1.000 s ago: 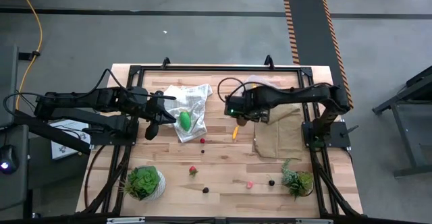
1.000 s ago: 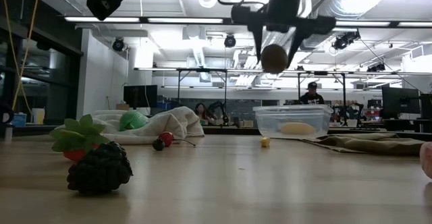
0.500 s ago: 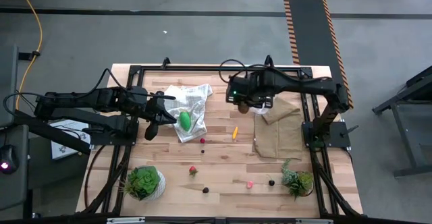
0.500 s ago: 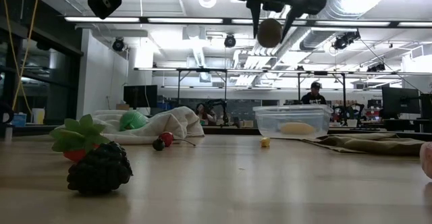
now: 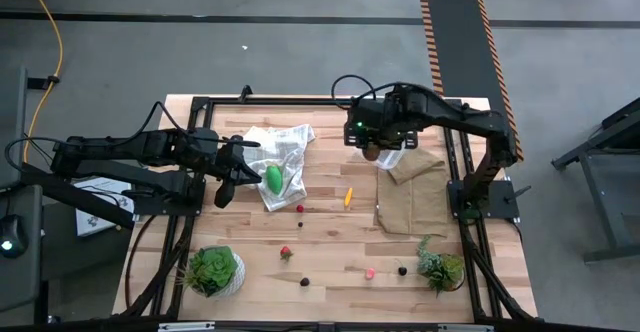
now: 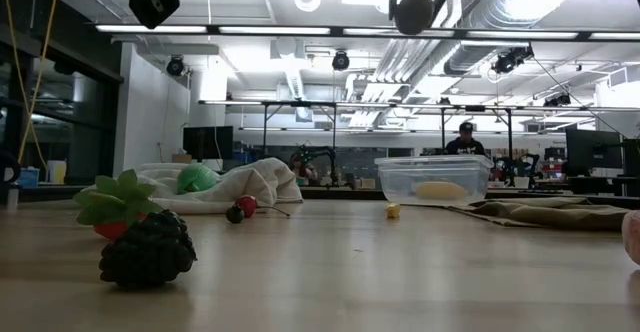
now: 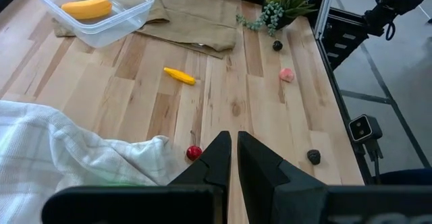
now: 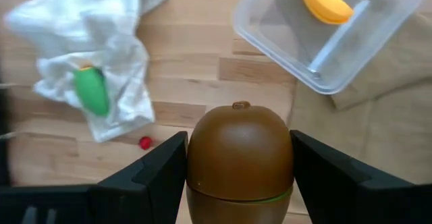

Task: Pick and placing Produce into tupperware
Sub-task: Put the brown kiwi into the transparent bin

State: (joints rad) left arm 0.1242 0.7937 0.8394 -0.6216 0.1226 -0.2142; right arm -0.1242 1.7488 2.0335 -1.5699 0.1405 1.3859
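My right gripper [image 8: 239,177] is clamped on the brown egg-shaped kiwi [image 8: 239,153], one dark finger [image 8: 152,177] pressed to each side. In the low view the kiwi [image 6: 412,10] hangs high above the table, well clear of everything on it. From above, my right gripper [image 5: 371,150] sits near the table's far edge, just beside the clear square plastic tupperware [image 5: 392,157], which rests on a corner of the flat brown cloth [image 5: 415,194].

The tupperware [image 8: 324,28] holds one yellow banana [image 8: 325,1] already. The low view shows the banana [image 6: 438,188] lying on the container's floor.

Still out on the wooden table [image 5: 330,237]: the green oval fruit [image 5: 272,179] lying on the crumpled white checked cloth [image 5: 280,162]; a small orange-yellow piece [image 5: 348,197] on bare wood between the two cloths; a tiny red berry [image 5: 300,209] just off the white cloth's near edge; another red piece [image 5: 286,253] toward the near side; a dark berry [image 5: 304,281], a pink piece [image 5: 369,272] and a second dark berry [image 5: 402,269] along the near edge.

My left gripper [image 5: 232,184] waits over the table's left side, beside the white cloth, fingers pinched together with nothing between them [image 7: 233,160].

Two leafy potted plants [image 5: 212,269] [image 5: 440,267] stand at the near corners.
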